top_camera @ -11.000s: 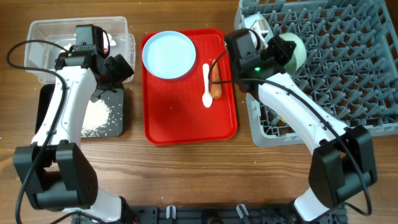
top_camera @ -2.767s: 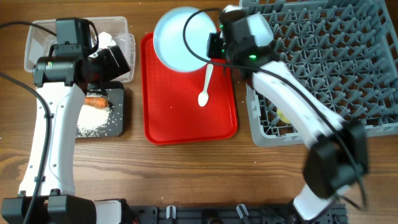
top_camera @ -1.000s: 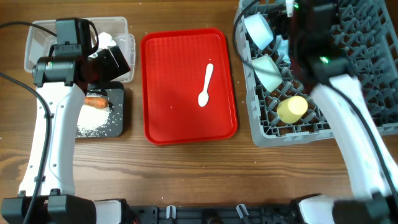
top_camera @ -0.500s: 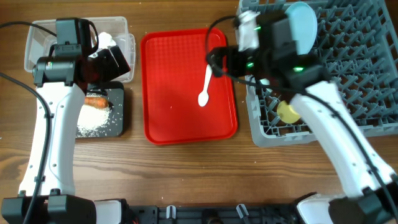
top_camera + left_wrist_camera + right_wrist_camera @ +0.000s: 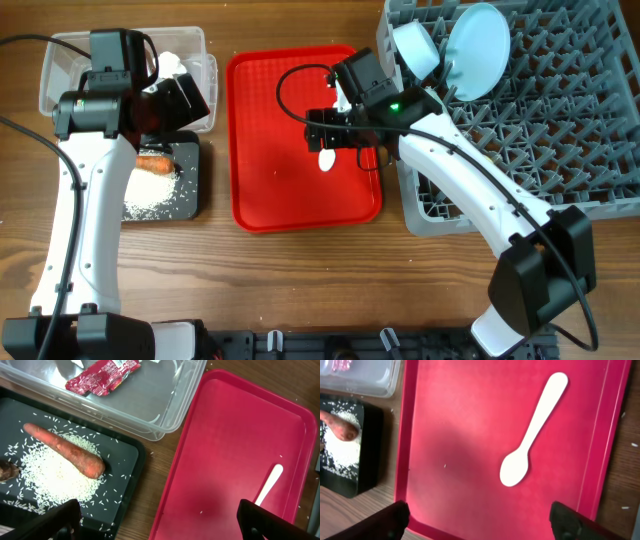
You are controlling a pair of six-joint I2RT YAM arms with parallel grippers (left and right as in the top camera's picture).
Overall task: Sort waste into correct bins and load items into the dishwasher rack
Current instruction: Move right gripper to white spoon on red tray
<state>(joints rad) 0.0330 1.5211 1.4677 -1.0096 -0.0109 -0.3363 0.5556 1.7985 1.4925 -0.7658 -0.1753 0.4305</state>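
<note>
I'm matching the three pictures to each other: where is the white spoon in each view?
Overhead: centre, white spoon on the red tray, partly under the right arm.
Left wrist: lower right, handle only.
Right wrist: right of centre, whole.
Shared landmark: the red tray.

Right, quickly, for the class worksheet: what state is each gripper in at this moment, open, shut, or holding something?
Left gripper: open, holding nothing.
Right gripper: open, holding nothing, close to the white spoon.

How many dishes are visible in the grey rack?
2: a bowl at the rack's far-left corner, the plate propped beside it. The right arm may hide others.
</note>
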